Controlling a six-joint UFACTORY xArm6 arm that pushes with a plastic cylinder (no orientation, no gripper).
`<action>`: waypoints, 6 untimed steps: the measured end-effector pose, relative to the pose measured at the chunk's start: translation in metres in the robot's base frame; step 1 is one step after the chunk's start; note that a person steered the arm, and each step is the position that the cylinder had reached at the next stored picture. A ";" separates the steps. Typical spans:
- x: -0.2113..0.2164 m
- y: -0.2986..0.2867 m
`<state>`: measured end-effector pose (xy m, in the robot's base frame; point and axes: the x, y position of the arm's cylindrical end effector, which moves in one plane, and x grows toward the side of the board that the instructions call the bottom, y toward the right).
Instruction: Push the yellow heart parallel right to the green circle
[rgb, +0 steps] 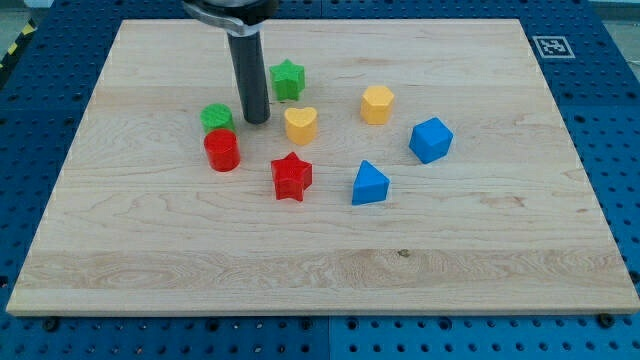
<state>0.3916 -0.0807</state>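
Note:
The yellow heart (300, 124) lies on the wooden board, right of centre-left. The green circle (217, 118) lies to its left, at about the same height in the view. My tip (256, 120) stands on the board between them, closer to the green circle, a small gap from each. The dark rod rises from it to the view's top.
A red cylinder (222, 150) sits just below the green circle. A green star (287, 79) is above the heart, a red star (291, 176) below it. A yellow hexagon (377, 104), a blue cube (431, 139) and a blue triangle (369, 184) lie to the right. The board (480, 250) ends at blue perforated table.

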 end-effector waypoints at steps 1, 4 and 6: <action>0.006 0.021; -0.022 0.051; -0.043 0.089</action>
